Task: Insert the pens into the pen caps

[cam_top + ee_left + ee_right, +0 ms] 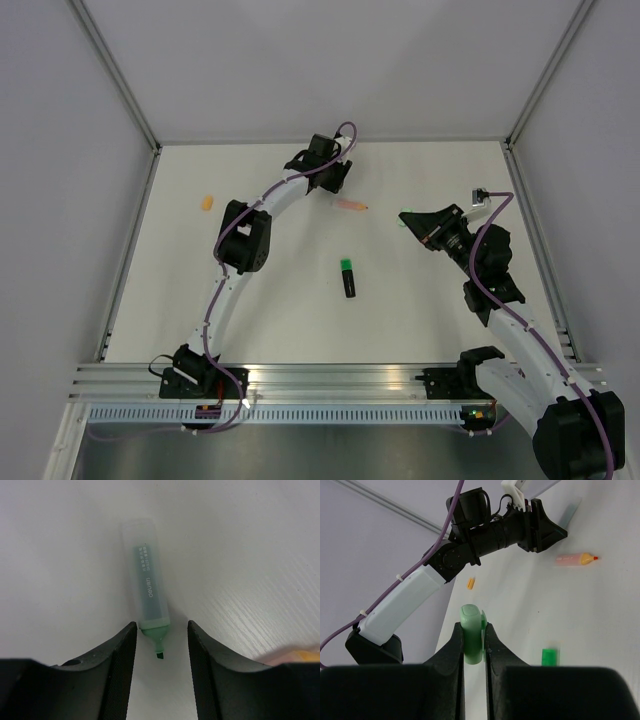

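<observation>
Nearest the arm bases, the black marker body with a bright green end [348, 277] lies flat on the white bench [300, 320], its long axis running roughly near to far, and neither arm touches it. A little farther out on your right, the right gripper [473, 627] has its jaws clamped on a small green plastic cap [471, 615], which stands up from between the fingers with its rounded end outermost. This arm is therefore occupied and holds the receiving part. Farther again, the salmon orange marker body [350, 206] lies crosswise at mid-bench with its orange tip pointing right, and a tiny orange cap [207, 203] sits well apart from it on the left. Farthest of all, the left gripper [161, 625] hangs low over the bench with its jaws apart and nothing held. The pale mint green translucent marker body [147, 575] lies flat directly ahead of it. Note the relation on which the coming move depends. In the left wrist view the marker's long axis runs almost straight away from the jaws, leaning slightly left, with the dark green nib end nearest. Only that nib and its collar lie in the gap between the two fingers, touching neither, while the whole barrel lies beyond the fingertips. The closing line crosses the axis squarely, so alignment looks sound, but you would probably need to reach farther along the barrel before closing. The left arm is plainly the nearer one for this marker.
</observation>
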